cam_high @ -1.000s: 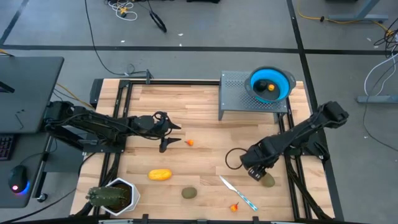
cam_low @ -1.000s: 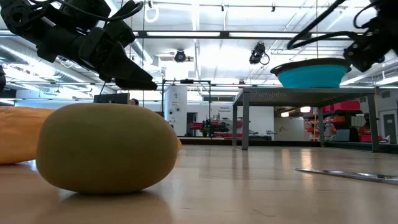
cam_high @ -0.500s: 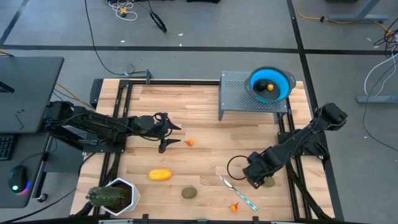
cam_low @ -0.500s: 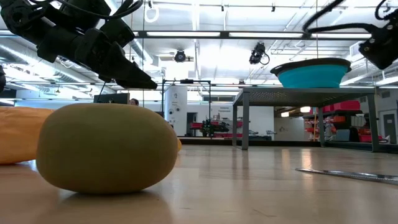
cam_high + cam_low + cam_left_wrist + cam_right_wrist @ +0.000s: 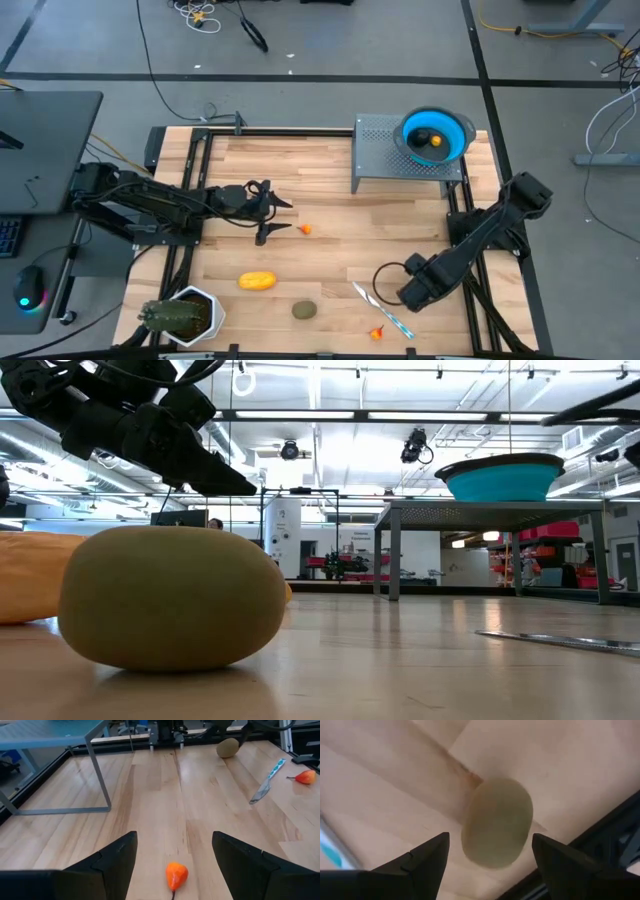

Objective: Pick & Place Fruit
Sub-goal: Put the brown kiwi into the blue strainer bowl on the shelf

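My right gripper (image 5: 418,293) hovers open near the table's near right corner, straight above an olive-brown fruit (image 5: 497,822) that lies on the wood; its fingers stand either side of the fruit without touching it. In the high view the gripper hides this fruit. My left gripper (image 5: 288,217) is open at mid-table, just left of a tiny orange-red bit (image 5: 175,875) (image 5: 306,229). A yellow oblong fruit (image 5: 256,281) and a second olive-brown fruit (image 5: 304,310) (image 5: 170,595) lie near the near edge. Another orange-red bit (image 5: 377,333) lies beside the knife. An orange-yellow ball sits in the blue bowl (image 5: 437,133).
The blue bowl rests on a grey metal stand (image 5: 385,150) at the far right. A knife with a light-blue handle (image 5: 382,309) lies just left of my right gripper. A potted spiky plant (image 5: 180,315) stands at the near left corner. Black frame rails (image 5: 470,290) run beside the right arm.
My right gripper has moved toward the table's near edge and slightly right, from beside the olive-brown fruit to directly over it, so the fruit no longer shows in the high view. The fruit has stayed in place.
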Controlling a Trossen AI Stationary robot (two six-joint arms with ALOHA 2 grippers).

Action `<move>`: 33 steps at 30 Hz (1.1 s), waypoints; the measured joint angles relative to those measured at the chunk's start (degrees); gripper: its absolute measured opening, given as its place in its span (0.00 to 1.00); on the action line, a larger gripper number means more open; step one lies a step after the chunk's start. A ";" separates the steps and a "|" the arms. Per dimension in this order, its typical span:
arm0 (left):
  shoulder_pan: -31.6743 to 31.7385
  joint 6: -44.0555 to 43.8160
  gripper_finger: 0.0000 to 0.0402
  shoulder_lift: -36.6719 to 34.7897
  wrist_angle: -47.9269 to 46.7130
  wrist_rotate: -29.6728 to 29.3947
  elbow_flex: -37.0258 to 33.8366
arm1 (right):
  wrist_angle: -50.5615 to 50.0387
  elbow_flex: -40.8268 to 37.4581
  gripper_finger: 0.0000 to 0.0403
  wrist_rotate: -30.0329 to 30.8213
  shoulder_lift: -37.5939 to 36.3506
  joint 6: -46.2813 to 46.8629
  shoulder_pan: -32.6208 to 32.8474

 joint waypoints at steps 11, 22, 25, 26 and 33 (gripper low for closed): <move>-0.02 -0.69 0.66 0.00 -1.16 0.85 0.00 | 0.37 0.00 0.73 1.87 3.30 -0.47 0.44; -0.02 -1.82 0.66 0.00 -2.00 0.85 0.00 | 1.84 0.00 0.58 1.84 3.28 0.99 1.49; -0.02 -1.86 0.66 0.00 -2.26 0.85 0.00 | 1.90 -0.09 0.57 1.84 3.28 1.53 2.14; -0.02 -1.86 0.66 0.00 -2.36 0.85 0.00 | 2.05 -0.34 0.57 1.75 3.23 1.58 2.21; -0.02 -1.82 0.66 0.00 -2.33 0.85 0.00 | 2.64 -1.62 0.56 0.67 3.02 2.41 2.30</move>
